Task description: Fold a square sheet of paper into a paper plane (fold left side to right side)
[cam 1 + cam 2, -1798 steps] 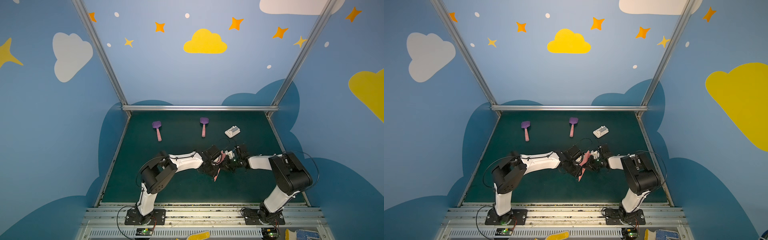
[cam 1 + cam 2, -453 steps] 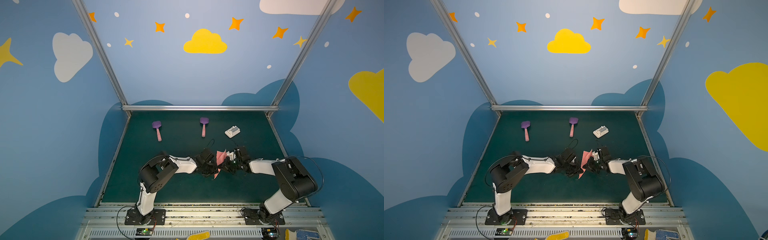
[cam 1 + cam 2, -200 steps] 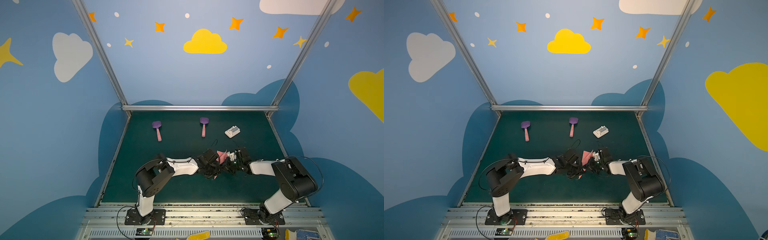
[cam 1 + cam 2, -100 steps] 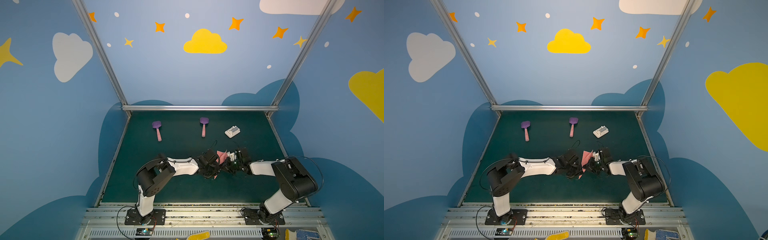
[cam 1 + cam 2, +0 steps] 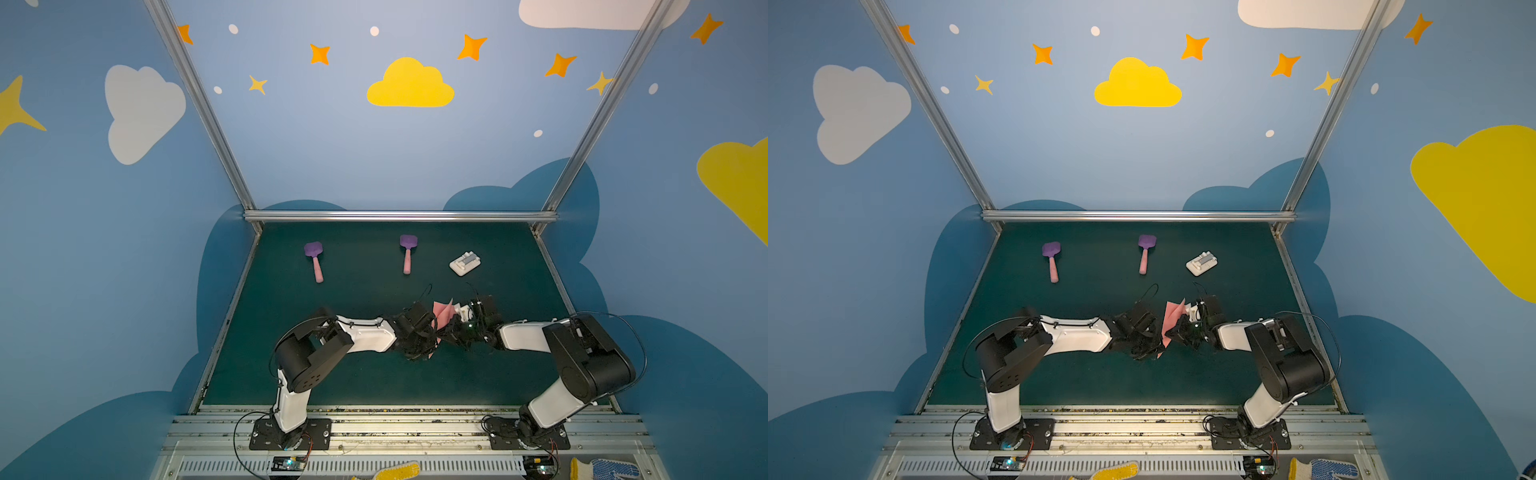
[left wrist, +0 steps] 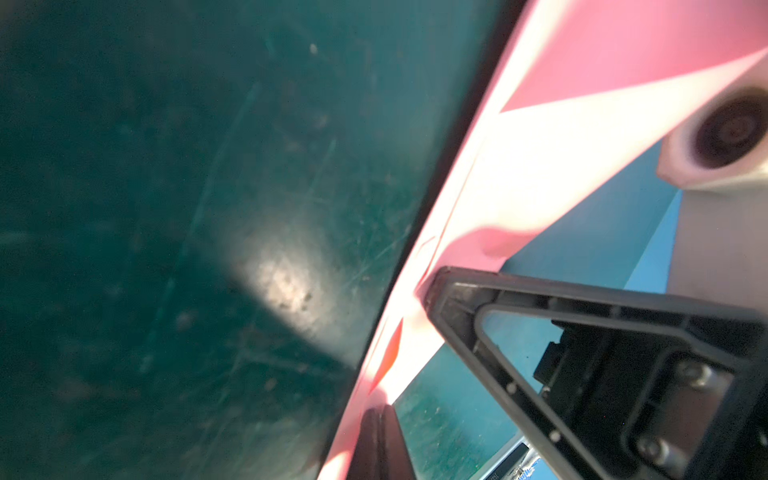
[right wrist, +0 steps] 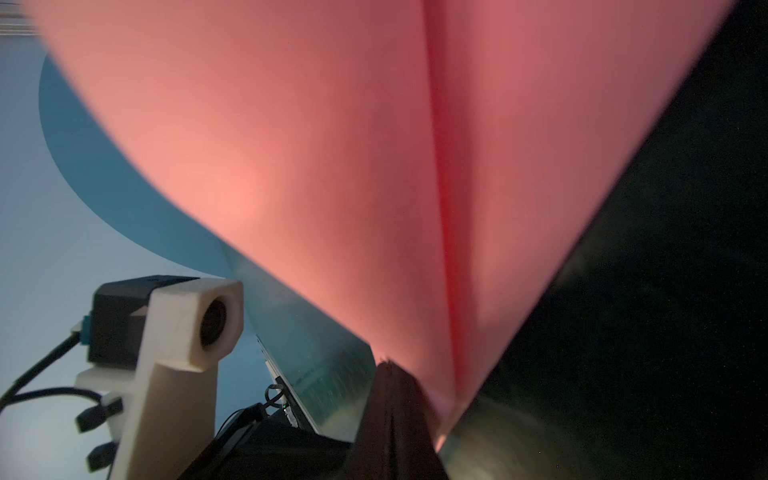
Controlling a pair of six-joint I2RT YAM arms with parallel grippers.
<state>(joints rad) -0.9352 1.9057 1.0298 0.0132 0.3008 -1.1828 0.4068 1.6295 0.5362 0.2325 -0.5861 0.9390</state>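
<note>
The square sheet of paper [image 5: 441, 315] [image 5: 1172, 318], salmon pink and folded narrow with a point, stands on edge above the green mat in both top views. My left gripper [image 5: 429, 332] and right gripper [image 5: 452, 329] meet at it from either side. In the left wrist view the paper [image 6: 519, 158] runs down to my left gripper [image 6: 381, 436], whose jaws are pressed together at its edge. A right finger [image 6: 457, 299] presses on the sheet and dents it. In the right wrist view the creased paper [image 7: 311, 166] fills the frame and ends at the shut right gripper [image 7: 392, 415].
Two purple spatulas with pink handles [image 5: 314, 259] [image 5: 407, 253] and a small white block [image 5: 465, 263] lie towards the back of the mat [image 5: 374, 378]. Metal rails frame the mat. Gloves lie past the front rail [image 5: 602, 467].
Over the last second hardly anything has moved. Compared with nine seconds ago my left gripper has turned and shut, and the paper stands more upright.
</note>
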